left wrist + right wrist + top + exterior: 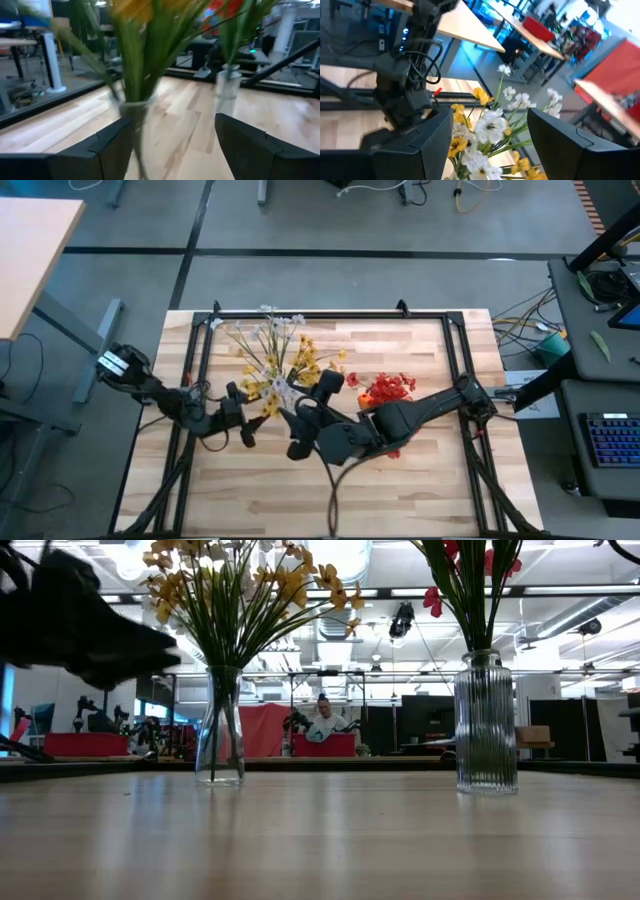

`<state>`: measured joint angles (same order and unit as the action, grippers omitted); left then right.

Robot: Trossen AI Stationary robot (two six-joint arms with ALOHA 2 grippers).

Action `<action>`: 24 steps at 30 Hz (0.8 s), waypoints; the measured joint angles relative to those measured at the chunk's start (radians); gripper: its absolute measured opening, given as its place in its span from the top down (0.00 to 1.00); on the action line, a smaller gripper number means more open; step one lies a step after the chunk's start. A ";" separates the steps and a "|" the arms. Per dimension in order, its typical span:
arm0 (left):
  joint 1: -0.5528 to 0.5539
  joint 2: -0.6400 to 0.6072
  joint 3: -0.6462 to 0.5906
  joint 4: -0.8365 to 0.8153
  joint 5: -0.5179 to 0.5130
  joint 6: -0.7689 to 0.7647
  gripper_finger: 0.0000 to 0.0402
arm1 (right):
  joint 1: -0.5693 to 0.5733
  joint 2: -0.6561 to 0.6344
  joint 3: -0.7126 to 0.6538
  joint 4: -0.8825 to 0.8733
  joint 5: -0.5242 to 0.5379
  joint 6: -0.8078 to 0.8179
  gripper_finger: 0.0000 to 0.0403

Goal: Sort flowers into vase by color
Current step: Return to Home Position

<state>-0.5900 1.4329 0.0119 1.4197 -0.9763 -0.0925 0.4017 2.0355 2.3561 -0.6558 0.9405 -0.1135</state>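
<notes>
Yellow and white artificial flowers on thin green stalks (275,358) are seen standing in a plain clear glass vase (220,730) on the left half of the light wooden bench (400,480), toward its far edge. Red artificial flowers on green stalks (390,388) are held in a ribbed clear glass vase (485,725) to the right, well apart from the first. Both vases are upright. The left gripper (243,416) is positioned over the bench just beside the yellow and white bunch, on its near-left side. Its fingers (107,142) are spread wide with nothing held. The plain vase and its stalks are seen close ahead of them in the left wrist view, with the ribbed vase farther off. Contact with the glass cannot be told. The right gripper (308,416) is held above the bench between the two vases, on their near side, pointed toward the yellow and white blossoms. Its fingers (432,135) are likewise wide apart and empty, and white blossoms are framed between them from above in the right wrist view. A person (323,720) is seen far back in the room beyond the bench.
</notes>
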 joint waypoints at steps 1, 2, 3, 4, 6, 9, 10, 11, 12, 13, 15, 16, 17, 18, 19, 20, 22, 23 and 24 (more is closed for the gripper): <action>-0.028 -0.009 0.006 0.000 -0.014 0.017 0.36 | 0.009 -0.007 0.000 -0.003 -0.001 -0.019 0.39; -0.056 -0.020 0.014 0.000 -0.022 0.036 0.36 | 0.019 -0.018 -0.001 -0.006 -0.002 -0.039 0.39; -0.084 -0.032 0.022 -0.002 -0.034 0.057 0.36 | 0.031 -0.029 -0.002 -0.015 -0.006 -0.042 0.39; -0.112 -0.043 0.034 -0.002 -0.049 0.080 0.36 | 0.042 -0.042 -0.003 -0.032 -0.011 -0.044 0.39; -0.170 -0.061 0.069 -0.005 -0.086 0.141 0.36 | 0.068 -0.077 -0.003 -0.080 -0.033 -0.034 0.39; -0.259 -0.080 0.150 -0.035 -0.139 0.271 0.36 | 0.115 -0.130 -0.003 -0.154 -0.049 -0.018 0.39; -0.291 -0.084 0.183 -0.059 -0.164 0.316 0.36 | 0.132 -0.145 -0.003 -0.172 -0.050 -0.018 0.39; -0.320 -0.087 0.222 -0.092 -0.186 0.360 0.36 | 0.150 -0.160 -0.005 -0.189 -0.050 -0.017 0.39; -0.348 -0.089 0.265 -0.132 -0.208 0.394 0.37 | 0.170 -0.177 -0.006 -0.213 -0.051 -0.016 0.39; -0.375 -0.089 0.309 -0.184 -0.219 0.422 0.38 | 0.191 -0.191 -0.007 -0.238 -0.051 -0.010 0.39; -0.432 -0.090 0.399 -0.312 -0.236 0.460 0.40 | 0.232 -0.222 -0.009 -0.278 -0.051 0.009 0.39; -0.461 -0.090 0.446 -0.384 -0.237 0.468 0.42 | 0.254 -0.237 -0.012 -0.303 -0.050 0.021 0.39; -0.491 -0.090 0.492 -0.464 -0.236 0.470 0.44 | 0.278 -0.255 -0.016 -0.330 -0.051 0.039 0.39; -0.524 -0.091 0.536 -0.547 -0.236 0.469 0.47 | 0.301 -0.268 -0.024 -0.357 -0.050 0.058 0.39; -0.559 -0.092 0.577 -0.631 -0.236 0.462 0.50 | 0.322 -0.283 -0.036 -0.381 -0.050 0.083 0.39; -0.591 -0.092 0.618 -0.720 -0.235 0.441 0.54 | 0.342 -0.297 -0.055 -0.397 -0.050 0.109 0.39; -0.645 -0.093 0.691 -0.902 -0.234 0.367 0.62 | 0.381 -0.328 -0.113 -0.412 -0.051 0.158 0.39; -0.666 -0.093 0.725 -0.998 -0.230 0.316 0.68 | 0.403 -0.342 -0.149 -0.410 -0.051 0.182 0.39; -0.683 -0.093 0.754 -1.091 -0.216 0.254 0.73 | 0.422 -0.362 -0.188 -0.406 -0.051 0.207 0.39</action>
<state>-1.2726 1.3396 0.7661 0.3284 -1.1928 0.1615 0.8240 1.6730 2.1683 -1.0619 0.8899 0.0933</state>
